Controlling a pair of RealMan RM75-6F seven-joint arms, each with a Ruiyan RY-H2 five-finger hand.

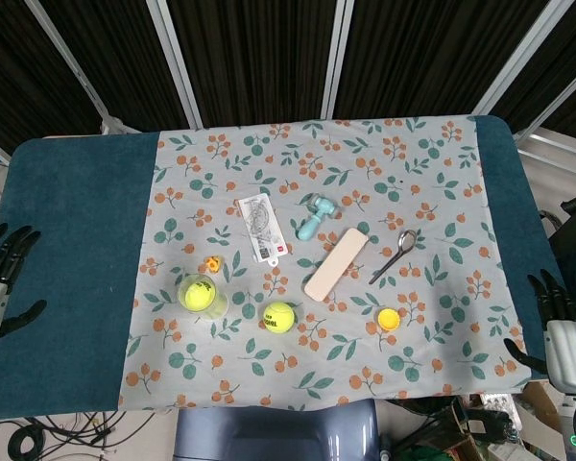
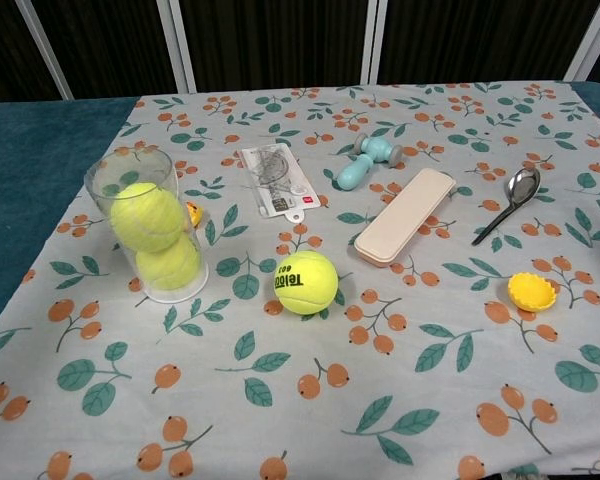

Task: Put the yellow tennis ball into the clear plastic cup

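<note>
Head view: left hand (image 1: 2,279) sits at the far left edge of the table (image 1: 67,250), right hand (image 1: 557,322) at the far right edge; both are well apart from everything on the floral cloth (image 1: 365,154).
Hand state: each has its fingers spread and holds nothing.
Clear plastic cup (image 2: 152,225): upright near the cloth's left side, with two yellow tennis balls stacked inside, one on top of the other.
Loose tennis ball (image 2: 306,282): on the cloth just right of the cup, apart from it, printed lettering facing the chest camera.
Handling, judged: the ball looks light, springy and felt-covered, so it should give good friction but will roll if nudged; wrapping fingers around its widest part from above seems the safest hold.
Cup risk, judged: thin and light, likely to tip if bumped; the stacked balls reach about two thirds up, so a third may sit proud of the rim.
Nearby: small orange piece (image 2: 194,213) behind the cup, ruler packet (image 2: 273,179), light-blue tool (image 2: 364,161), beige case (image 2: 405,216), spoon (image 2: 508,203), yellow cap (image 2: 532,292).
</note>
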